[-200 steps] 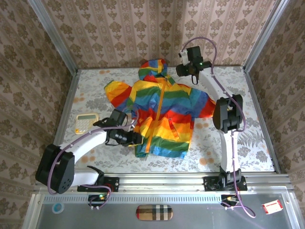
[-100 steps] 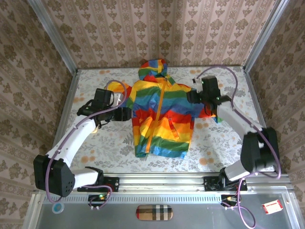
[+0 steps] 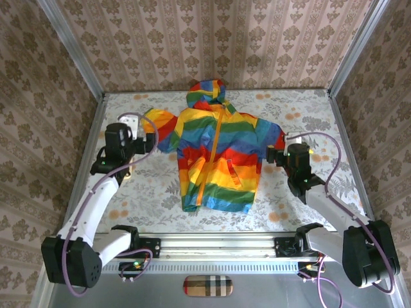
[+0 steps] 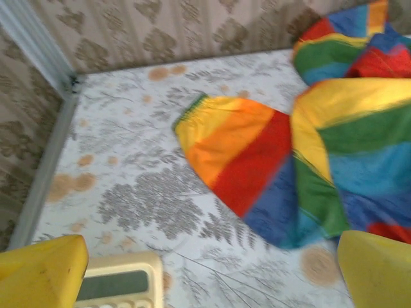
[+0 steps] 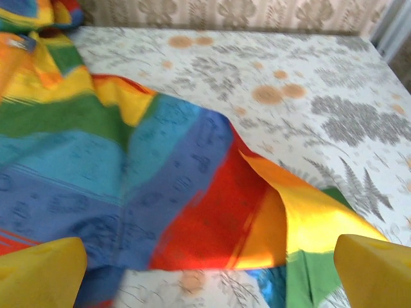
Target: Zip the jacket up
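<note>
Ana: Where does the jacket [image 3: 218,157] lie?

Ben: Front up in the middle of the table [image 3: 289,212], with its hood [image 3: 207,93] at the far edge and its hem towards the near edge. The orange zipper [image 3: 215,144] runs down the front. How far it is closed cannot be told from above.

Ana: And the grippers?

Ben: The left gripper [image 4: 210,256] hangs near the left edge, jaws spread, with nothing between its yellow fingers [image 4: 45,276]. The left-hand sleeve [image 4: 231,154] lies just ahead of it and a calculator [image 4: 119,285] right below. The right gripper [image 5: 209,256] hovers by the right edge over the right-hand sleeve [image 5: 257,218], also released and empty.

Ana: What could go wrong from here?

Ben: Both grippers sit at the sleeves, well apart from the zipper. The fabric looks thin, so a jaw closing on a loose fold instead of the hem beside the zipper would likely drag and bunch the jacket. The slider could then jam. Pulling the slider without the other gripper pinning the hem would probably lift the whole garment. The left arm might also knock the calculator when it moves.
</note>
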Robot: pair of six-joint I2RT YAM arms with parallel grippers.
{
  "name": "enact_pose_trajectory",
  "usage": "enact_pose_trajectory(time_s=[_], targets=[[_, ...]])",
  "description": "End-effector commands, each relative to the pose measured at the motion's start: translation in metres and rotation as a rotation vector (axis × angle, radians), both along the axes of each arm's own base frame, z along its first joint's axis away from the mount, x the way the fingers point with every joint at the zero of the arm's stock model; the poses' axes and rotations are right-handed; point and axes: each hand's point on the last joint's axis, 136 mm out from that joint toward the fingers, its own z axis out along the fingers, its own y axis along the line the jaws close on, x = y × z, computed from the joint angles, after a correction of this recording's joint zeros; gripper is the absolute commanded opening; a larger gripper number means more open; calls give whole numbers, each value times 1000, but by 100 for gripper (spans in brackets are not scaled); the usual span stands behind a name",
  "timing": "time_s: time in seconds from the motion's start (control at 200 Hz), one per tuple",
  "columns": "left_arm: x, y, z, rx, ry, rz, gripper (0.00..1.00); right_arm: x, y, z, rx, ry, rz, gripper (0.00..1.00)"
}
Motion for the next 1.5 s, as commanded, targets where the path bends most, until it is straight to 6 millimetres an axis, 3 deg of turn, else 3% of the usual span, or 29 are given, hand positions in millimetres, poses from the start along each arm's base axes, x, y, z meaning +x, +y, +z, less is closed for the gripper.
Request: enact_pose_trajectory(time_s=[0.0,0.215,0.415,0.63,0.8,1.005,1.145,1.495], targets=[[7,12,-4,52,-143,20,100,6,-19,27,14,-154,-101,100],[10,13,-71,92,-137,-6,100,8,-29,15,50,-228,-123,100],[20,31,-99,33,-151,87,100,21,-26,-1,23,-215,-82,100],[32,51,-98,-33,-217,110,100,33,-31,-6,10,-232,-69,100],[33,50,-112,-46,-248,87,100,42,-29,-31,18,-195,-49,100],[39,48,-122,-42,-223,77,100,56,-26,-42,20,-111,-31,100],[49,48,-127,-30,-155,81,100,57,-30,-42,49,-109,-25,100],[50,44,-127,-16,-154,73,100,57,-30,-42,48,-108,-25,100]])
